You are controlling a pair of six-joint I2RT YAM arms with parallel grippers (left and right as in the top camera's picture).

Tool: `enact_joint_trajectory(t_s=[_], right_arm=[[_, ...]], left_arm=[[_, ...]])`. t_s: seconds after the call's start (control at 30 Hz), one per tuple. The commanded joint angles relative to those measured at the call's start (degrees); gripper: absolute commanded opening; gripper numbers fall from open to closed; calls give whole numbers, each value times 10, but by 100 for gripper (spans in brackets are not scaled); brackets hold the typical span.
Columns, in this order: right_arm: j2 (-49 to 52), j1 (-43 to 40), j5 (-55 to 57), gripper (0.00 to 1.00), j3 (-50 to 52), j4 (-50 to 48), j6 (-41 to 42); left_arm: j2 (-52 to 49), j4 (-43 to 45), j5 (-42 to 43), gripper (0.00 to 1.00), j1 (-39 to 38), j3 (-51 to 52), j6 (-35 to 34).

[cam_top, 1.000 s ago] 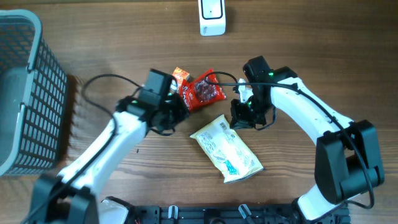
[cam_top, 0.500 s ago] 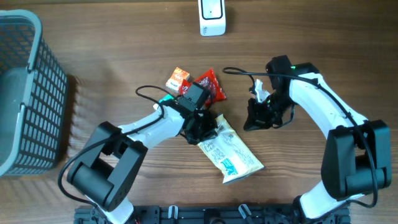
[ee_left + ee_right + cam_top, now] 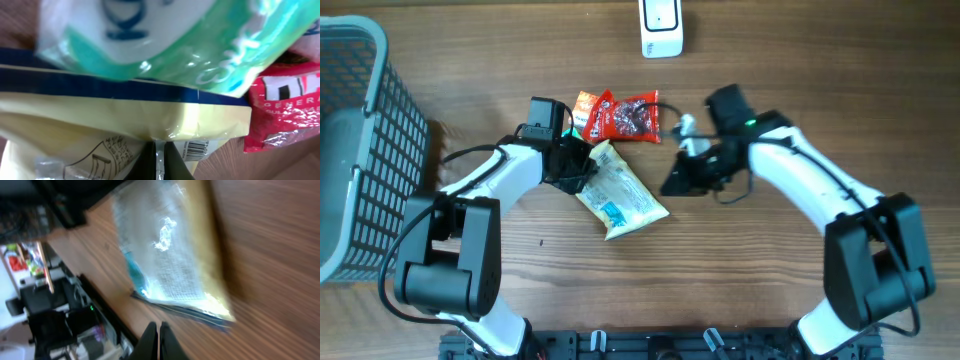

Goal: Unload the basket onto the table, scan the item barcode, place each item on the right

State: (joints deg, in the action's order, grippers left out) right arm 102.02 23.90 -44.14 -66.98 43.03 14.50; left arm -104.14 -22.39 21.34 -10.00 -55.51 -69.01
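Lying mid-table, one cream pouch (image 3: pixel 625 195) has its upper edge clamped in the left gripper (image 3: pixel 585 168). One red packet (image 3: pixel 632 115) and one orange packet (image 3: pixel 585 104) sit just above. The right gripper (image 3: pixel 672 186), pressed together on nothing, hangs beside the pouch. One white scanner (image 3: pixel 660 25) stands far back and one grey basket (image 3: pixel 365 150) at the left.

Pouch (image 3: pixel 623 192): pale yellow, glossy flat pack with teal-blue print patch near middle. Lies on table (image 3: pixel 770 300) left of centre, long axis diagonal, upper-left end toward far side, lower-right end toward front. Upper-left edge pinched in left pincer (image 3: pixel 582 170). Left wrist view: dark blue band across pouch, black line drawing, small barcode (image 3: pixel 193 148) on pale panel. Scanner (image 3: pixel 661 27): white, boxy, at far table edge, well apart from pouch.
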Motion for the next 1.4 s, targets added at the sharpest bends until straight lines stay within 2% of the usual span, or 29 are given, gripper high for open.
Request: enact_joint_trajectory(t_s=[0.0, 0.17, 0.3, 0.4, 0.57, 0.7, 0.83, 0.97, 1.07, 1.1, 1.23, 1.3, 1.37], right_arm=[[0, 63, -22, 4, 3, -94, 144], [21, 122, 26, 4, 3, -208, 274], [69, 151, 69, 4, 3, -220, 322], [114, 153, 90, 4, 3, -218, 326], [123, 143, 172, 4, 3, -96, 320], [97, 86, 235, 4, -12, 24, 285], [27, 54, 229, 4, -27, 67, 244], [2, 79, 93, 4, -27, -6, 195], [18, 107, 93, 4, -23, -14, 200], [26, 114, 98, 4, -14, -20, 203], [41, 113, 120, 4, -8, -26, 217], [41, 113, 119, 4, -8, -32, 221], [41, 113, 119, 4, -8, -32, 220]], left_arm=[[7, 7, -33, 4, 2, 21, 73], [76, -15, -58, 4, 2, 21, 66], [74, -78, -136, 4, 2, 21, 49], [74, -82, -149, 4, 2, 21, 49], [74, -104, -219, 4, 2, 30, 49], [74, -112, -242, 4, 3, 30, 50], [74, -110, -242, 4, 3, 30, 49], [74, -109, -228, 4, 3, 30, 51], [101, -120, -212, 4, 3, 12, 120], [137, -148, -212, 4, 3, -7, 134], [226, -199, -164, 4, -10, -16, 133], [218, -211, -119, 4, -42, -5, 133], [188, -190, -117, 4, -78, 13, 130]])
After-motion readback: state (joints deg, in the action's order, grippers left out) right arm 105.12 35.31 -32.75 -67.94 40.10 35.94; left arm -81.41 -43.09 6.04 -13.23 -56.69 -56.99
